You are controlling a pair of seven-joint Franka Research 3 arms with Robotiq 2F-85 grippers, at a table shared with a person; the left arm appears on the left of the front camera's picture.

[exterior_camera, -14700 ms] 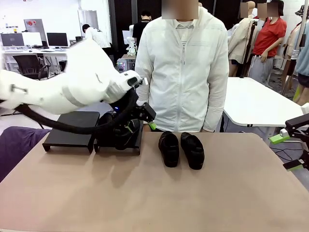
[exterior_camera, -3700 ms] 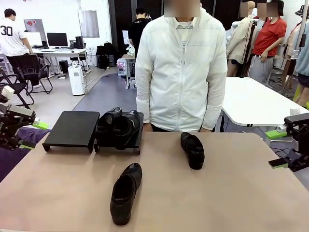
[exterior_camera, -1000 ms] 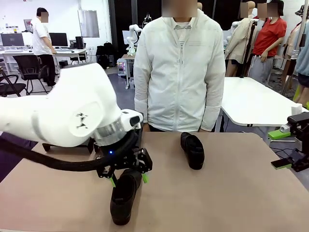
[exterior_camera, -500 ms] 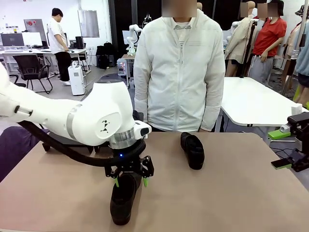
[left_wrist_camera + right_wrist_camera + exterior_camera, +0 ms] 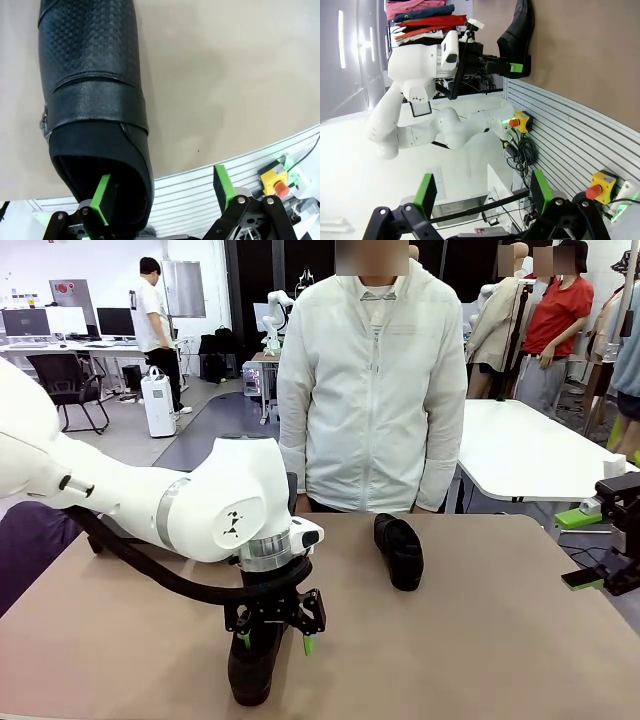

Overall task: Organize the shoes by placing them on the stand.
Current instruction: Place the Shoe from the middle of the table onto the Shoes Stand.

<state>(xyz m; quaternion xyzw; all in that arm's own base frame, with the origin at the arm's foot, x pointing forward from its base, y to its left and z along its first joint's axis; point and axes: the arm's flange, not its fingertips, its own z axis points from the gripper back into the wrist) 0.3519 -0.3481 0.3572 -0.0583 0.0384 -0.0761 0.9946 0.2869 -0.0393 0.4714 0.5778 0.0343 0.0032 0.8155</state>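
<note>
A black loafer [image 5: 250, 672] lies lengthwise near the table's front edge. My left gripper [image 5: 273, 636] is lowered over its heel end and stands open. In the left wrist view one green pad [image 5: 102, 192] is at the heel opening of this shoe [image 5: 95, 95]. The other pad [image 5: 222, 182] is out beside the shoe, so the open left gripper [image 5: 162, 187] straddles the shoe's side wall. A second loafer [image 5: 400, 551] lies in front of the person. My right gripper [image 5: 580, 548] hangs open off the table's right edge, holding nothing. The stand is hidden behind my left arm.
A person in a white jacket [image 5: 375, 400] stands at the far edge. The tan table [image 5: 480, 650] has free room right of the near shoe. A white table [image 5: 520, 455] stands behind on the right. A red stop button [image 5: 279, 183] sits below the front edge.
My left arm has swung toward the table's front edge. Its gripper has moved to the heel end of the near shoe and come lower. The right arm has not moved.
</note>
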